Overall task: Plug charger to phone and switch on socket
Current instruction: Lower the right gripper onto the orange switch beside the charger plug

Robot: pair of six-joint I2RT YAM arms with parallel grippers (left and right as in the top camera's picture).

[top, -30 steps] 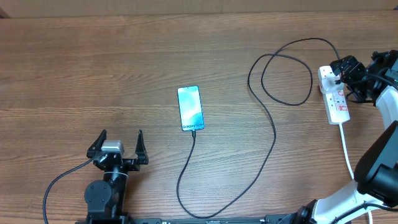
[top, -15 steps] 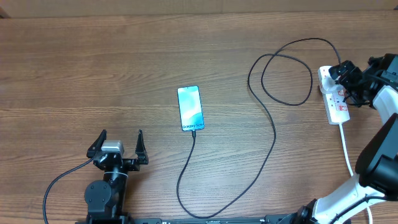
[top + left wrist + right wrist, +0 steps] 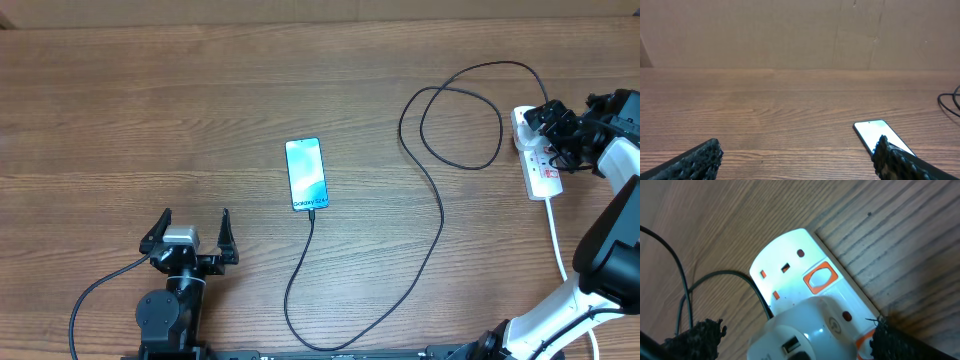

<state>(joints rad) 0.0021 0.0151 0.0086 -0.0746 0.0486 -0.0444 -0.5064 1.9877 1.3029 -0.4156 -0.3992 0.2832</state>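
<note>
The phone point(image 3: 306, 174) lies mid-table with its light-blue screen up. The thin black charger cable point(image 3: 436, 222) is plugged into its near end, curves down, loops and runs to the white socket strip point(image 3: 545, 176) at the right. My right gripper point(image 3: 553, 127) hovers over the strip's far end. In the right wrist view its fingers point(image 3: 790, 342) are open, straddling a white adapter point(image 3: 810, 330) seated in the strip point(image 3: 785, 255), beside an orange-red switch point(image 3: 820, 278). My left gripper point(image 3: 190, 232) is open and empty, near the front left. The phone point(image 3: 871, 134) also shows in its wrist view.
The strip's white cord point(image 3: 556, 238) runs toward the front edge beside the right arm's base. A cardboard wall point(image 3: 800, 35) stands behind the table. The cable's loop point(image 3: 455, 125) lies left of the strip.
My right gripper has shifted slightly nearer along the strip's far end. The phone, the cable and the left arm have not moved.
</note>
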